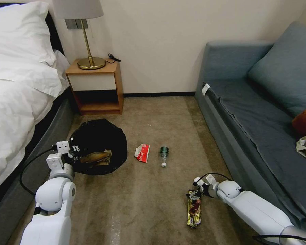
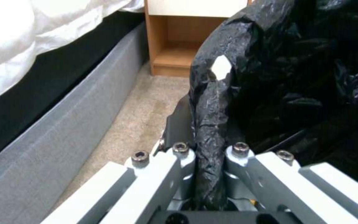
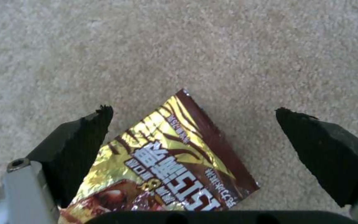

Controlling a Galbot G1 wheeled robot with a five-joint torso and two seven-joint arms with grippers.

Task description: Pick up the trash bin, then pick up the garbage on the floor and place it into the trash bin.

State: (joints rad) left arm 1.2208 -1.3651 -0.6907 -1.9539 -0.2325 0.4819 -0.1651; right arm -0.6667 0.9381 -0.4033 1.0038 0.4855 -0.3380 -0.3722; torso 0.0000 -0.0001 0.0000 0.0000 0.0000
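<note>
Right gripper wide open over light, crinkly, slippery snack packet; pinch its near end. Left gripper clamps bin rim.

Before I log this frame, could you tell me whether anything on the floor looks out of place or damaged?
Yes: litter lies on the carpet: a red-and-white wrapper, a small bottle on its side, and a gold snack packet under the open right gripper. The left gripper pinches the trash bin liner.
</note>
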